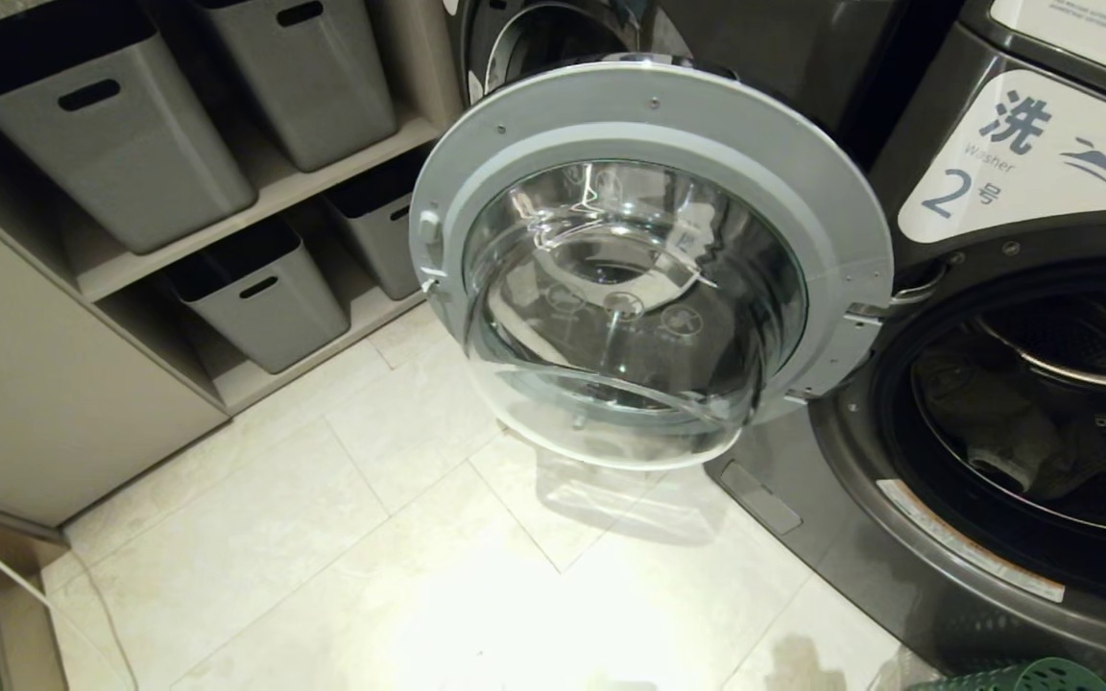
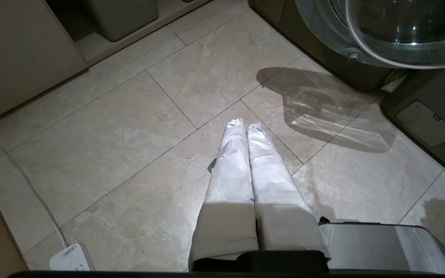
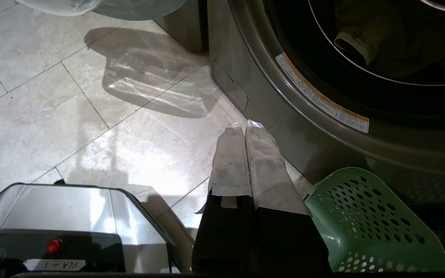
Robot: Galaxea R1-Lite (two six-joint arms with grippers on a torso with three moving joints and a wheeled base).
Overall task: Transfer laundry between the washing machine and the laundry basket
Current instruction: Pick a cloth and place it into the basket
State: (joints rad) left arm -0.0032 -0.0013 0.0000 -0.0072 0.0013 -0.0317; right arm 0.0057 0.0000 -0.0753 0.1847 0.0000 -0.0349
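The dark grey front-loading washing machine (image 1: 995, 461) stands at the right, and the white label (image 1: 1033, 158) on its upper panel carries a large Chinese character, the word "Washer" beneath it, a big "2" with a small character beside it, and a dark leaping-horse logo. A narrow white and orange warning sticker (image 1: 971, 542) runs along the lower rim of the drum opening; its print is too small to read. The round door (image 1: 649, 259), with a pale grey frame and a bulging clear glass bowl, hangs wide open to the left of the opening, over the pale stone floor tiles (image 1: 342, 537). Inside the dark drum lies the laundry (image 1: 1004, 432), a small heap of soft grey-green cloth.

The green plastic laundry basket (image 3: 369, 224), its wall pierced with round holes, sits on the floor just in front of the washing machine at the near right; only its rim shows in the head view.

At the far left, pale shelves (image 1: 255, 206) hold plain grey bins (image 1: 111, 125) with slot handles. A white power strip (image 2: 70, 258) and its cable lie on the tiles at the near left. A white tag reading "VLA - 1", seen upside down, sits on the robot's base.

The left gripper (image 2: 244, 124) hangs over bare tiles, its cloth-wrapped fingers pressed together on nothing. The right gripper (image 3: 244, 125) hangs just beside the basket, near the machine's front, likewise clenched and empty.
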